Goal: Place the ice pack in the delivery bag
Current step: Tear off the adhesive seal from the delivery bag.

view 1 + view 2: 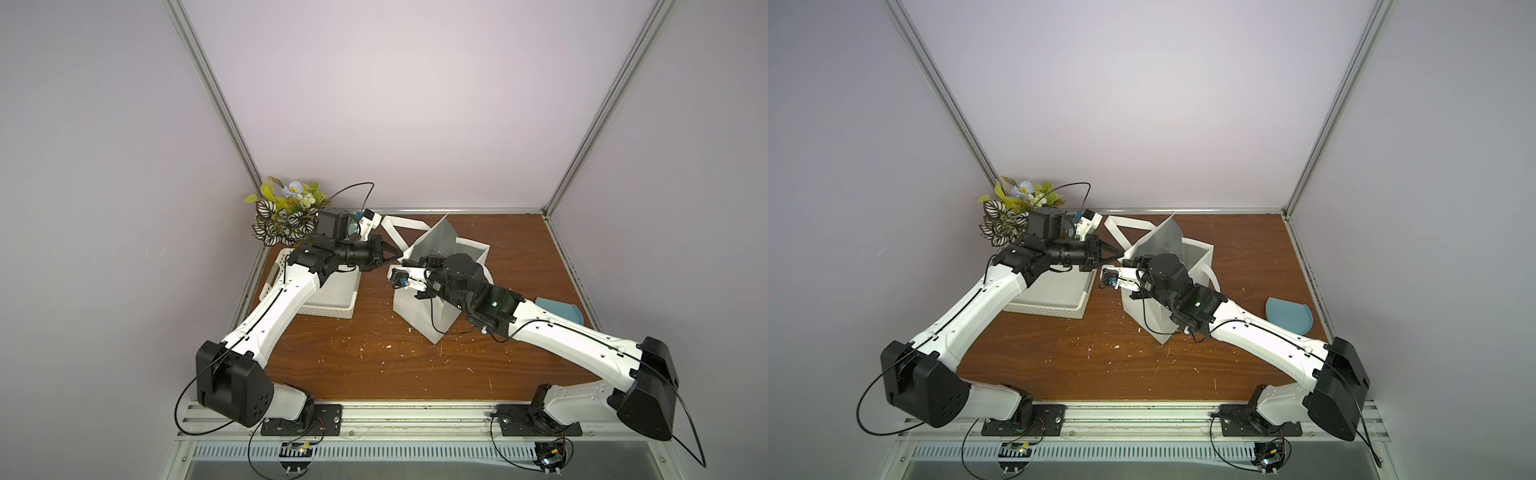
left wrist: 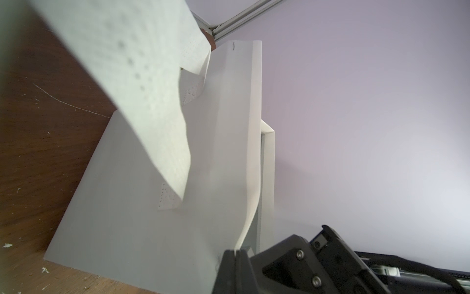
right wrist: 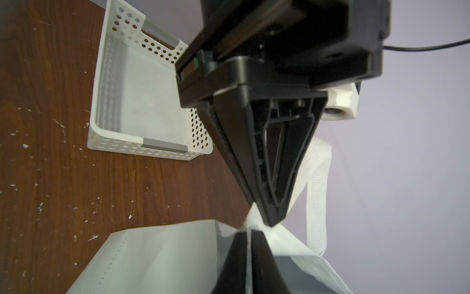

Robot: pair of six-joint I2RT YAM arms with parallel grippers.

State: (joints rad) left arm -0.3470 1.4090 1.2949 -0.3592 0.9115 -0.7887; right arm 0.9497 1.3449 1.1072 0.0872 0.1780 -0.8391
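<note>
White dimpled fabric delivery bag (image 1: 411, 309), thin rim clamped in left gripper (image 2: 237, 254) and, apparently, right gripper (image 3: 248, 254).

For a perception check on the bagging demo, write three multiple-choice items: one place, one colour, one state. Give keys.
1. Relative to the delivery bag, the perforated basket sits: A) inside it B) beside it, toward the robot's left C) on top of it.
2. The plate is: A) red B) blue C) green.
3. The left pincer is: A) wide open B) shut on the basket C) shut on the bag's edge.
1B, both top views show them apart; 2B, its surface is blue; 3C, the left wrist view shows fabric pinched.
</note>
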